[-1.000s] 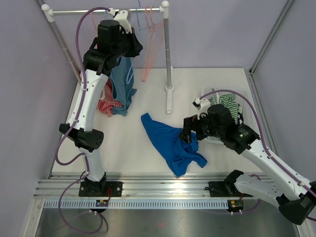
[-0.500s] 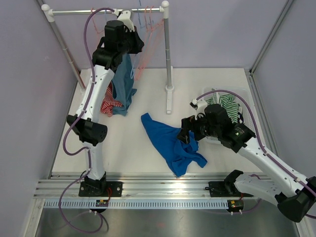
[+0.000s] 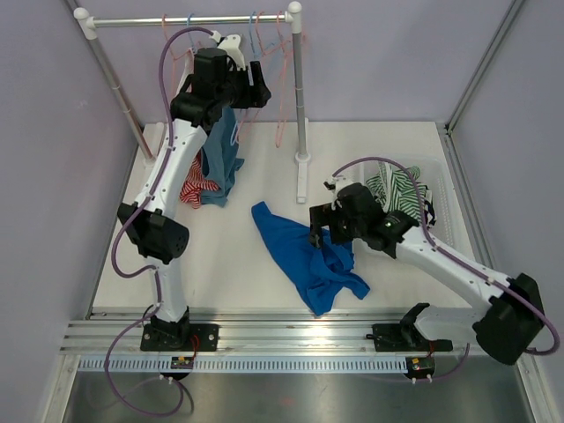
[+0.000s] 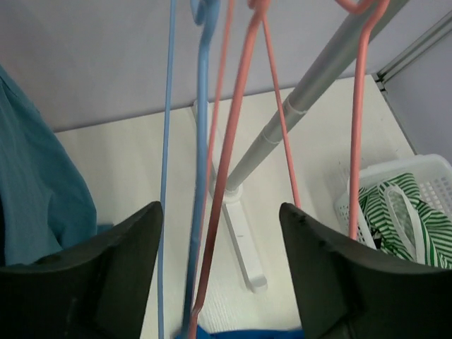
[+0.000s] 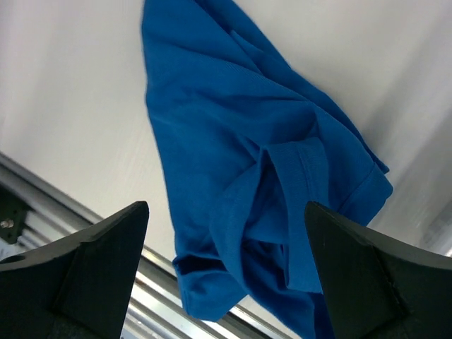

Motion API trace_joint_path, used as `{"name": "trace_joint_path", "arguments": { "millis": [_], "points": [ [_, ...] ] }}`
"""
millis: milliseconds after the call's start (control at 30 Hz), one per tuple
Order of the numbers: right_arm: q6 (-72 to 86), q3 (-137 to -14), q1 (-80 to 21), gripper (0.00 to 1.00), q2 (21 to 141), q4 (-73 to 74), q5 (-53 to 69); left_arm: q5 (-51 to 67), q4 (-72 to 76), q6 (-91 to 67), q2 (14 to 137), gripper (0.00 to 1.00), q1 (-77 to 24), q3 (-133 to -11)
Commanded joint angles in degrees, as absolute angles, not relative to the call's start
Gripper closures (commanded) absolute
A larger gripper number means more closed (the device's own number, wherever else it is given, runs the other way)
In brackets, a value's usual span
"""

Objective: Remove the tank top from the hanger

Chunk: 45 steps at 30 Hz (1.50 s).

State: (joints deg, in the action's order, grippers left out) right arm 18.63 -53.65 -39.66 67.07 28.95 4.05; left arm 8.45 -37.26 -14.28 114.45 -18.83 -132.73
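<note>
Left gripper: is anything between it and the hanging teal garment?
Nothing visible. The teal garment hangs just beside the left gripper, outside its open fingers; the bare blue hanger and pink hangers hang between those fingers instead.

Upper part of the teal garment (image 3: pixel 222 163) hidden behind the left arm (image 3: pixel 172 163), pink hanger (image 4: pixel 236 155) hooks cut off at top, basket (image 4: pixel 417 168) clipped at right.

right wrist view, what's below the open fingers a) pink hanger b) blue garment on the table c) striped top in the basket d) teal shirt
b, the blue garment lies crumpled on the white table, framed between the right gripper's spread fingers.
</note>
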Motion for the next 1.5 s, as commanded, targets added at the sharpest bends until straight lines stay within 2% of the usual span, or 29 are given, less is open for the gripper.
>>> {"name": "trace_joint_path", "arguments": {
  "millis": [0, 133, 200, 333, 467, 533, 633, 667, 700, 867, 1033, 1300, 1467],
  "points": [
    [20.31, -55.1, -42.1, 0.01, 74.86, 25.05, -4.21, 9.06, -36.91, -13.27, 108.73, 0.27, -19.77, -132.45],
    [19.69, -57.74, -43.15, 0.0, 83.39, 24.53, -5.89, 6.69, -36.83, -13.01, 102.07, 0.2, -19.86, -128.33],
    [19.6, -58.53, -43.42, 0.0, 87.79, 24.61, -6.94, 6.42, -36.3, -13.01, 99.07, 0.01, -19.86, -124.48],
    [22.05, -61.6, -44.91, 0.0, 99.2, 28.12, -13.07, 5.89, -34.19, -13.36, 89.05, 0.01, -20.3, -115.06],
    [24.95, -62.31, -48.16, 0.01, 103.62, 28.83, -16.52, 2.47, -31.56, -14.76, 76.16, 0.01, -21.18, -104.79],
    [25.49, -62.23, -49.04, 0.07, 104.93, 28.57, -17.13, -1.39, -30.59, -16.16, 72.0, 0.01, -21.36, -98.31],
    [25.4, -61.96, -49.22, 0.56, 104.42, 27.6, -16.61, -5.26, -30.15, -18.27, 62.43, 0.01, -21.45, -88.99],
    [24.97, -61.79, -49.22, 0.9, 103.54, 27.25, -16.61, -6.4, -30.15, -18.8, 59.97, 0.01, -21.53, -85.99],
    [24.87, -61.53, -49.31, 1.0, 102.32, 26.9, -16.87, -7.9, -29.89, -19.16, 55.24, 0.01, -21.53, -83.35],
    [22.42, -62.57, -49.22, 1.0, 87.91, 30.75, -24.68, -10.63, -31.72, -21.18, 44.31, 0.01, -21.53, -69.64],
    [20.39, -70.2, -45.01, 1.0, 77.55, 41.21, -32.77, -10.29, -34.54, -21.97, 37.19, 0.01, -21.53, -63.9],
    [13.1, -79.79, -28.42, 1.0, 70.75, 44.21, -36.38, -10.46, -39.73, -17.5, 34.02, 0.01, -21.53, -62.06],
    [10.37, -82.79, -18.47, 1.0, 69.88, 39.05, -37.62, -12.04, -37.19, -16.26, 31.2, 0.01, -21.53, -56.53]
  ]
}}
